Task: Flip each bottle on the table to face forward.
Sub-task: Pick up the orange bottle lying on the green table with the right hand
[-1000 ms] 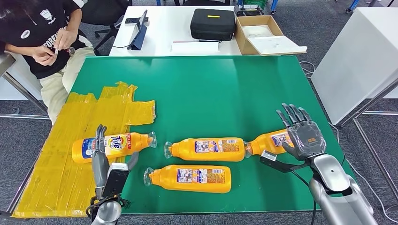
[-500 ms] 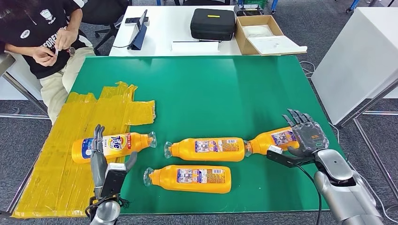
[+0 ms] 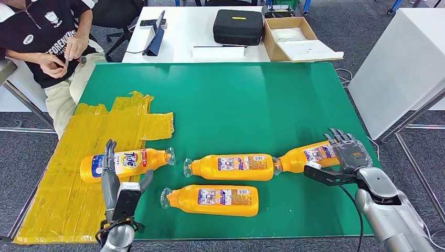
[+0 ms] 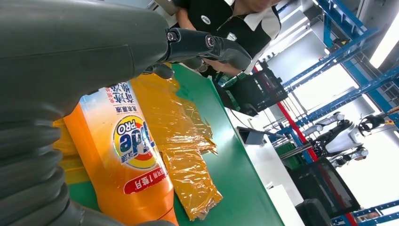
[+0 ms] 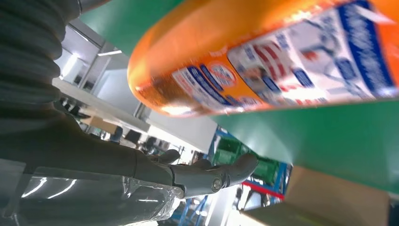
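Four orange bottles are lying on their sides on the green desk (image 3: 236, 100). The leftmost bottle (image 3: 126, 163) is resting partly on the crinkled yellow film (image 3: 99, 136) with its front label showing (blue and red logo, legible in the left wrist view), cap pointing toward the desk's middle. The left hand (image 3: 113, 176) is standing upright just at the near side of this bottle, fingers straight and close together, holding nothing; from the left wrist view the bottle's body is lying right beside the thumb, though whether they are touching I cannot tell.

The middle bottle (image 3: 231, 167) and the near bottle (image 3: 212, 200) are lying with their back labels up. The rightmost bottle (image 3: 308, 156) is lying at an angle, its cap end meeting the base of the middle bottle. The right hand (image 3: 349, 155) is sitting at the base end of this bottle, fingers extended and apart, not gripping it.

A person in a black shirt (image 3: 47, 37) is sitting at the far left corner. A black case (image 3: 237, 26) and a cardboard box (image 3: 294, 37) are resting on the white desk beyond.
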You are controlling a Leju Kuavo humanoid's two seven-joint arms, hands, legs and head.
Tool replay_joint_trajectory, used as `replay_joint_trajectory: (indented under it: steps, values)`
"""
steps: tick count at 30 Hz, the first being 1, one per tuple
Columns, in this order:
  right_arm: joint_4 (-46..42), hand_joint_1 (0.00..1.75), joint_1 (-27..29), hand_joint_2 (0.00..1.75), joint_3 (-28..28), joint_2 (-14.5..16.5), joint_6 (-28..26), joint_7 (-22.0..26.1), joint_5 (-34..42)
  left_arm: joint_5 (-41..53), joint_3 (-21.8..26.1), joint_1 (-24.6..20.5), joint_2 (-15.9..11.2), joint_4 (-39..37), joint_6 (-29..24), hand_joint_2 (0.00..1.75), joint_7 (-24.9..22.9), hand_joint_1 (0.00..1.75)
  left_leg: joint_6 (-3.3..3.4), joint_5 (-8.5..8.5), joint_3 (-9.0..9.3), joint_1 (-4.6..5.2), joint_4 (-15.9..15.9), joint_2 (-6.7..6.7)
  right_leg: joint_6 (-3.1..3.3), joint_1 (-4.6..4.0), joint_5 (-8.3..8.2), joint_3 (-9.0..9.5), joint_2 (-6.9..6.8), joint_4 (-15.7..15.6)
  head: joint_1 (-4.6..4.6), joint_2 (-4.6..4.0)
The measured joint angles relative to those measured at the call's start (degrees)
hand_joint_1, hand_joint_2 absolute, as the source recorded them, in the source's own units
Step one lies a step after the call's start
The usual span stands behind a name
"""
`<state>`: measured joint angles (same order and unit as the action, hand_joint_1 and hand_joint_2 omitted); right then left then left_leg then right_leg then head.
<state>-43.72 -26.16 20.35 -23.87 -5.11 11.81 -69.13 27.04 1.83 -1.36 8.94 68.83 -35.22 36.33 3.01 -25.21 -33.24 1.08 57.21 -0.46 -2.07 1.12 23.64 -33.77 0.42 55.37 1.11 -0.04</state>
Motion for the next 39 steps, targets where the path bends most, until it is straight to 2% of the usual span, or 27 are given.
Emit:
replay_joint_trajectory:
  steps: [16,24,39]
  values:
    - [8.58,0.00,-3.05,1.75,0.69,1.01,2.54,0.20,0.27,-1.83,-0.24,-1.65,0.04,-3.32,-0.16,1.75,1.35,0.00,0.00,-0.01,0.23,0.00,0.00,0.12,0.00,0.00,0.00,0.20,0.03,-0.01,-0.01,0.01]
    - [13.86,0.00,-6.97,1.75,1.51,2.64,4.53,0.27,-0.62,-4.14,-0.20,-1.99,0.04,-4.83,-0.85,1.75,2.31,0.00,0.01,-0.02,0.56,0.00,-0.01,0.20,-0.06,0.00,-0.06,0.49,0.12,-0.03,-0.01,0.00]
    - [16.66,0.00,-11.00,1.75,4.32,2.89,14.63,3.43,3.86,-6.71,-0.15,-4.05,-0.08,-8.40,-0.16,1.75,3.46,0.00,0.08,0.04,0.77,0.00,0.00,0.18,-0.13,-0.01,-0.11,0.68,0.12,-0.04,-0.01,0.00]
